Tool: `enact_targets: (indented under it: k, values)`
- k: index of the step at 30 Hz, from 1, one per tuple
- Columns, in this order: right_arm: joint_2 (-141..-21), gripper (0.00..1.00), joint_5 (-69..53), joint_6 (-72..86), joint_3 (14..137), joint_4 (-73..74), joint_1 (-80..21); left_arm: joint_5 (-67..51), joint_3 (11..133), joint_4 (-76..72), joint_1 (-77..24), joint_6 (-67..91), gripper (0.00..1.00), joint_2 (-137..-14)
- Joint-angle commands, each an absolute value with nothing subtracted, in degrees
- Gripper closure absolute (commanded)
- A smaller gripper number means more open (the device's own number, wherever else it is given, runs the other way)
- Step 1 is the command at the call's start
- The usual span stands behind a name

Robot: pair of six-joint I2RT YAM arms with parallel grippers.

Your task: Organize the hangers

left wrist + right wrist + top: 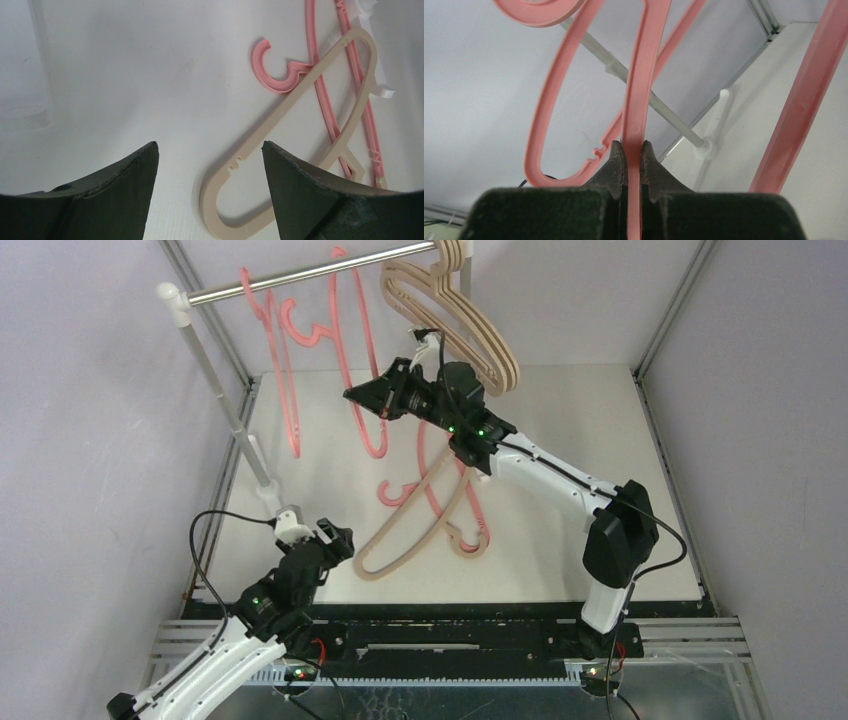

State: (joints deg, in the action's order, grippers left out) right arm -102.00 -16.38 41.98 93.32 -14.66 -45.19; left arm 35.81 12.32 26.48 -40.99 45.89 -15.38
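My right gripper is raised below the rail and shut on the thin bar of a pink hanger; the wrist view shows the bar pinched between the fingers. Its hook is not yet on the rail. One more pink hanger hangs at the rail's left, and beige hangers at its right. On the table a beige hanger lies across a pink hanger. My left gripper is open and empty, just left of the beige hanger's rounded end.
The silver rail runs along the back on a slanted white post whose foot stands by my left gripper. Grey walls and metal frame bars close in the white table. Another pink hanger crosses the right wrist view.
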Motion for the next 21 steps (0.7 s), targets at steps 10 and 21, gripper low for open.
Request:
enact_targets:
  k: [10,21]
  values:
    - [-101.5,1.00,-18.9,44.8,100.0,-21.5,-44.3,36.6,11.9,22.8,-41.0,43.0,0.19,-17.0]
    - [-115.6,1.00,-19.4,51.5,116.9,-19.9,-42.0,36.3,12.0,22.1,-41.0,42.3,0.19,-17.7]
